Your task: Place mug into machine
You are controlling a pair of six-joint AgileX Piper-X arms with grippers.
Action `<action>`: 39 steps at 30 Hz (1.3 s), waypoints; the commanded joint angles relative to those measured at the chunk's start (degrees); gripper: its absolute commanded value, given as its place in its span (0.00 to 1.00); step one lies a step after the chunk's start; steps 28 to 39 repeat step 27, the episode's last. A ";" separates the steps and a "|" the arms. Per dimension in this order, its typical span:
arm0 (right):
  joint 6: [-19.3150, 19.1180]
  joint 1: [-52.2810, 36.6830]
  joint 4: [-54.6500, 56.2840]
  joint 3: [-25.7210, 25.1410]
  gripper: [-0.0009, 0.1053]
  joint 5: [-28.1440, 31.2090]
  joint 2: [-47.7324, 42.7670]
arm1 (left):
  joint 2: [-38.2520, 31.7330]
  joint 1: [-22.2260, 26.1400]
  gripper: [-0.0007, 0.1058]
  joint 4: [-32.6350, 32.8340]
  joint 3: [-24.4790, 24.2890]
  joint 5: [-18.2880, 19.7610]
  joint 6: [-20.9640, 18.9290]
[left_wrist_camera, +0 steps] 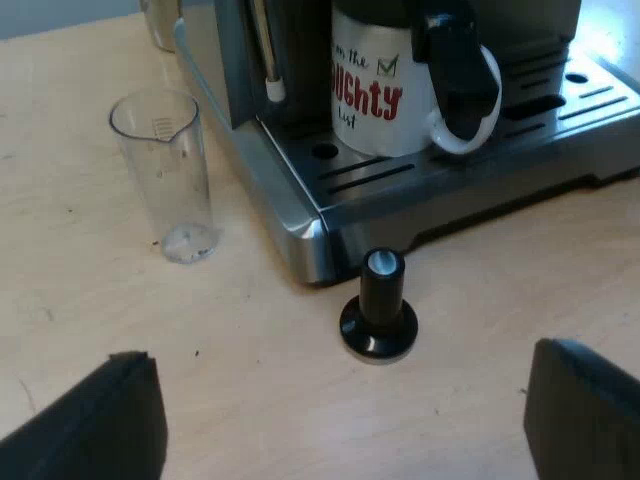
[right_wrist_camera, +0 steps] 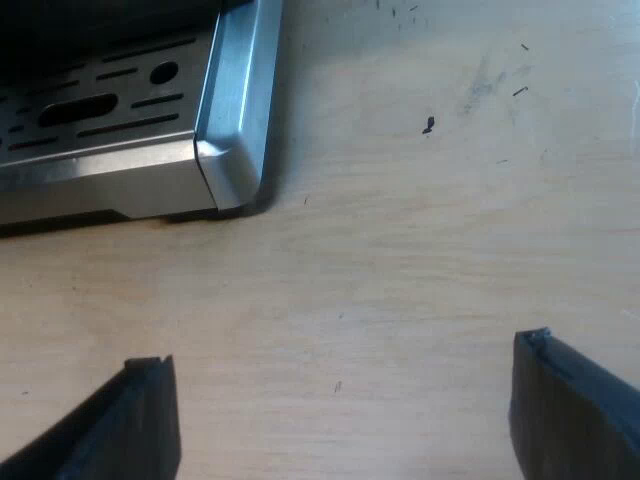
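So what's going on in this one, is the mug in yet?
The mug stands on the drip tray of the espresso machine. The left end effector is open and empty over the table, facing the machine, with a black-knobbed tamper and an empty measuring glass standing on the table beside it. The right end effector, also open and empty, hangs over the table by the tray's corner.

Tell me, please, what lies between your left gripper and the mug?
The tamper stands on the table between left gripper and mug, in the left wrist view.
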 commanded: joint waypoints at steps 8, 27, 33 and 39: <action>-0.30 -0.05 -0.34 -0.21 0.66 0.06 -2.68 | -2.05 0.03 0.75 -2.46 0.65 0.12 0.25; -0.30 -0.05 -0.34 -0.21 0.66 0.06 -2.68 | -2.32 -0.10 0.75 -2.46 0.65 0.12 0.40; -0.30 -0.05 -0.34 -0.21 0.66 0.06 -2.68 | -2.32 -0.10 0.75 -2.46 0.65 0.12 0.40; -0.30 -0.05 -0.34 -0.21 0.66 0.06 -2.68 | -2.32 -0.10 0.75 -2.46 0.65 0.12 0.40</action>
